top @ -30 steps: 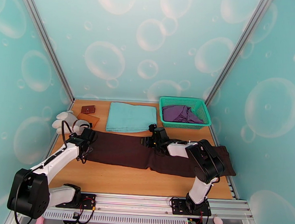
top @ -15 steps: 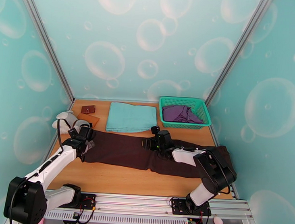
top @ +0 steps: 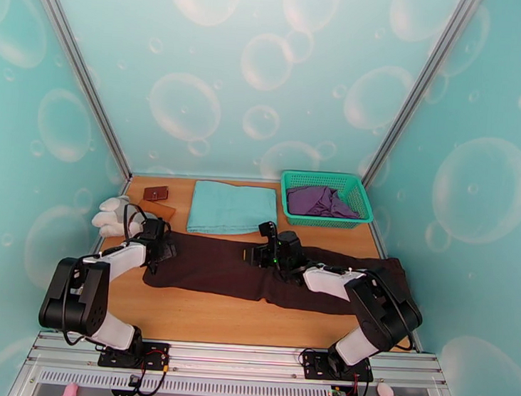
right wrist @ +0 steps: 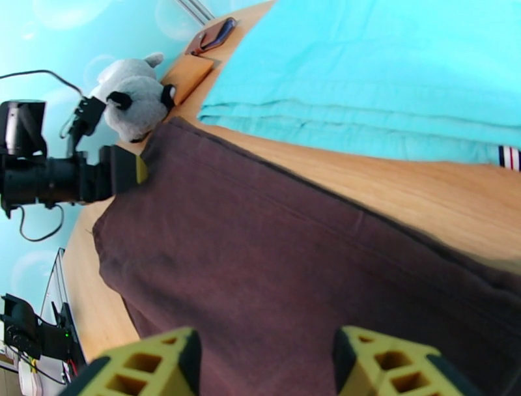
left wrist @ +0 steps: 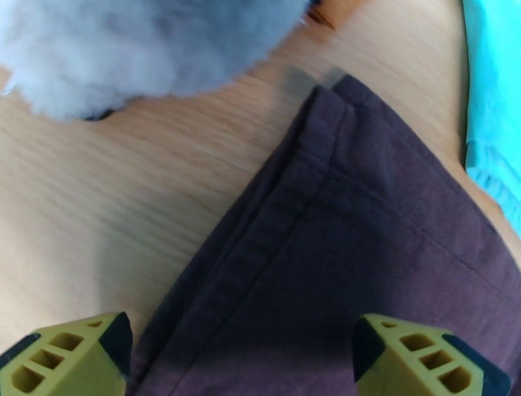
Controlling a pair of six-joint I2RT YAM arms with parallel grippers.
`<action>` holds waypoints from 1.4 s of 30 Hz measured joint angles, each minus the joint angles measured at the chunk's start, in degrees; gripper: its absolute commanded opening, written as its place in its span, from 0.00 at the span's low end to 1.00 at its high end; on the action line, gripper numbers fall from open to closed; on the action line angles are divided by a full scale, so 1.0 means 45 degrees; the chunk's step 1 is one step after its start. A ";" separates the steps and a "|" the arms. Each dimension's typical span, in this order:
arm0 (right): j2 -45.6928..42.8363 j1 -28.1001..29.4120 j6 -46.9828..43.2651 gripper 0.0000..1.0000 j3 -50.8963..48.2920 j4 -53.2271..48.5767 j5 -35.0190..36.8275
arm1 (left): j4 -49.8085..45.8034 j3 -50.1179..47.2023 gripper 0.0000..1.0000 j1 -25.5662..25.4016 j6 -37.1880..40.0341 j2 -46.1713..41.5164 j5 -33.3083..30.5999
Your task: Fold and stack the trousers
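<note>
The trousers (top: 255,270) lie flat and stretched lengthwise across the table (top: 217,313), from the left side to the right edge, where the far end passes under the right arm.

Left hand (top: 163,242): positioned at the left end of the trousers. In its wrist view the left hand (left wrist: 241,355) is open, with the yellow fingertips (left wrist: 65,355) spread wide over the stitched end of the trousers (left wrist: 365,260). Whether the tips touch the cloth cannot be told.

Right hand (top: 261,246): positioned over the middle of the garment, at its far edge. In its wrist view the right hand (right wrist: 267,365) is likewise spread, gripping nothing, with the brown cloth (right wrist: 293,260) showing between its fingers (right wrist: 391,361).

Surroundings: a folded teal cloth (top: 231,207) lies just behind the trousers. A green basket (top: 319,176) at the back right holds a purple garment (top: 317,199). A grey plush toy (top: 113,213) sits at the left edge, near the trouser end. A small brown wallet (top: 156,193) lies at the back left.
</note>
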 measured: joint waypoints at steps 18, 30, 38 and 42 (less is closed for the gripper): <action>-0.1229 -0.1141 0.0311 0.58 -0.1287 0.1545 -0.0874 | -0.2356 0.0801 0.00 -0.0583 -0.0578 -0.1753 -0.0316; -0.2458 -0.1904 0.0947 0.62 -0.1685 0.0427 0.1617 | -0.7781 0.4371 0.00 -0.0092 -0.1501 -0.4619 -0.4639; -0.2443 -0.1545 0.1156 0.62 -0.1681 0.0476 0.1035 | -0.8845 0.4595 0.00 0.2259 -0.0423 -0.4969 -0.6334; -0.2443 -0.0986 0.1161 0.64 -0.1122 -0.0374 0.0923 | -0.8806 0.5139 0.00 0.2812 0.0238 -0.4959 -0.6829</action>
